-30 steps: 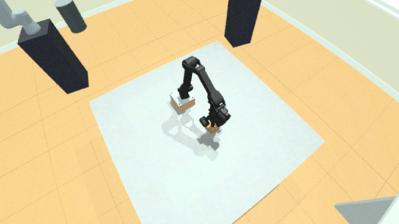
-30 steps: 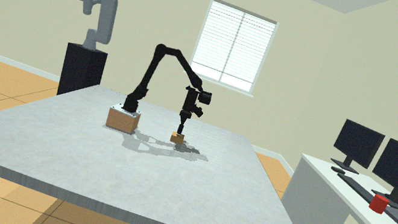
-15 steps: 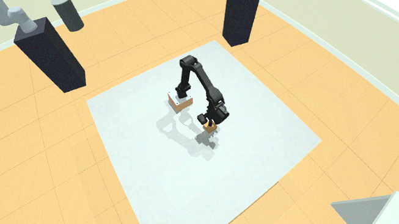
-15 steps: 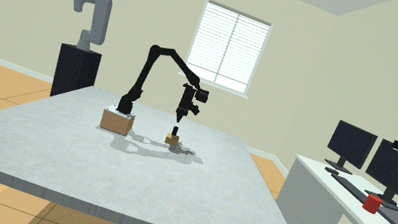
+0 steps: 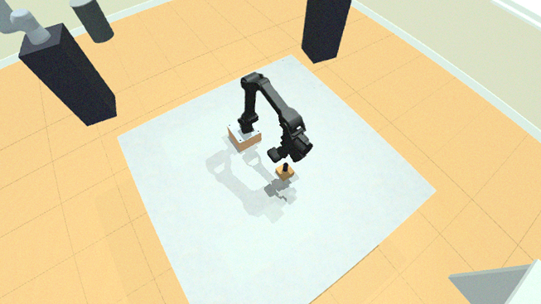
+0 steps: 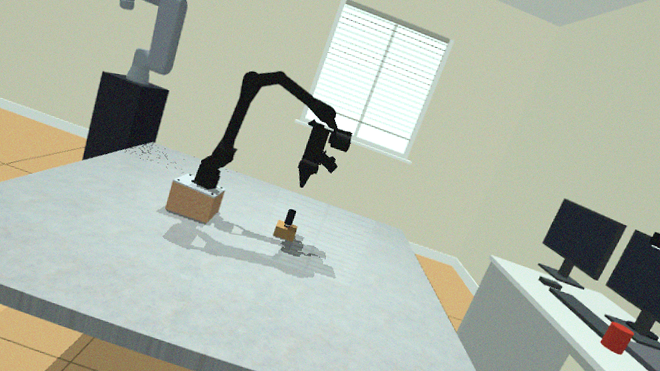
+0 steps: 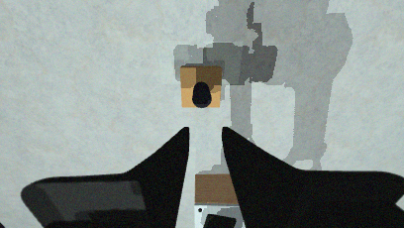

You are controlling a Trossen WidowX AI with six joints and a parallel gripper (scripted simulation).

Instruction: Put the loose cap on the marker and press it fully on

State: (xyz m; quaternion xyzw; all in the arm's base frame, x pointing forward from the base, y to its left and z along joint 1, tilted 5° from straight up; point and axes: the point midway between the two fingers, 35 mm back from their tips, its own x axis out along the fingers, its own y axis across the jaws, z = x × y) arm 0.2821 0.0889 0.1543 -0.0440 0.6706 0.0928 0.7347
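The tan holder block stands on the grey table. A black cap stands upright over the block, on the marker, whose body is mostly hidden. A thin pale line shows at its foot in the exterior view; whether the cap is fully down cannot be told. No separate cap shows on the table. My gripper is partly open and empty, pointing down. It hangs above the cap with a visible gap, and its fingers do not touch it.
My arm's base box stands to the left of the holder block. A second grey arm on a dark pedestal stands beyond the table. A white desk with monitors and a red cup is at the right.
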